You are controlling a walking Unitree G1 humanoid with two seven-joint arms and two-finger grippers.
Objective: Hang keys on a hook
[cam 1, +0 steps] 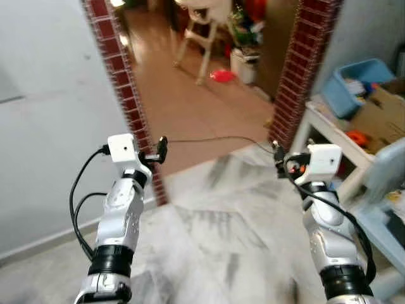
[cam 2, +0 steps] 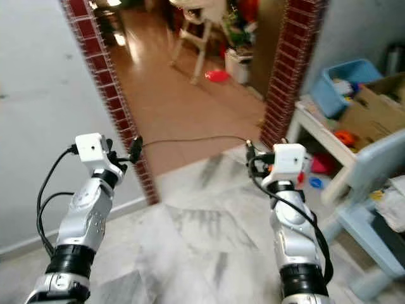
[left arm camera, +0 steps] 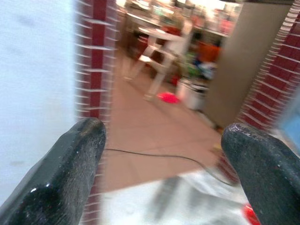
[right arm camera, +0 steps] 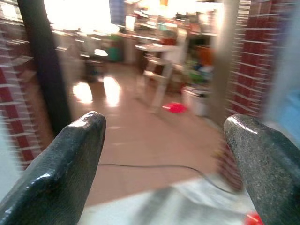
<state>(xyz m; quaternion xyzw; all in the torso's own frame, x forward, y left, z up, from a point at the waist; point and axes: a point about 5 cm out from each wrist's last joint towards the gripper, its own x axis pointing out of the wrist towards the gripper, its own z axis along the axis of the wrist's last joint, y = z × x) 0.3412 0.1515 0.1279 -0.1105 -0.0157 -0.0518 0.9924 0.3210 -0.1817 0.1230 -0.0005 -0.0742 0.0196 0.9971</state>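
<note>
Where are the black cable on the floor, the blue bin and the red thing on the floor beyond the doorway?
black cable (cam 1: 215,139): left eye view, middle of its run across the doorway.
blue bin (cam 1: 349,85): left eye view, its front wall.
red thing (cam 1: 222,75): left eye view, its centre.

Keys, hook: cannot be made out; frames blurred, doorway ahead.

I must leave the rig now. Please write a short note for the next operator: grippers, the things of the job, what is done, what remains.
Left gripper: open, holds nothing, raised beside the brick pillar.
Right gripper: open, holds nothing, raised toward the doorway.
Keys and hook: I cannot find either in these views.
Done: nothing visible.
Left: find the keys, pick them up, find the hook, hang them.
Note: a black cable crosses the floor ahead.
</note>
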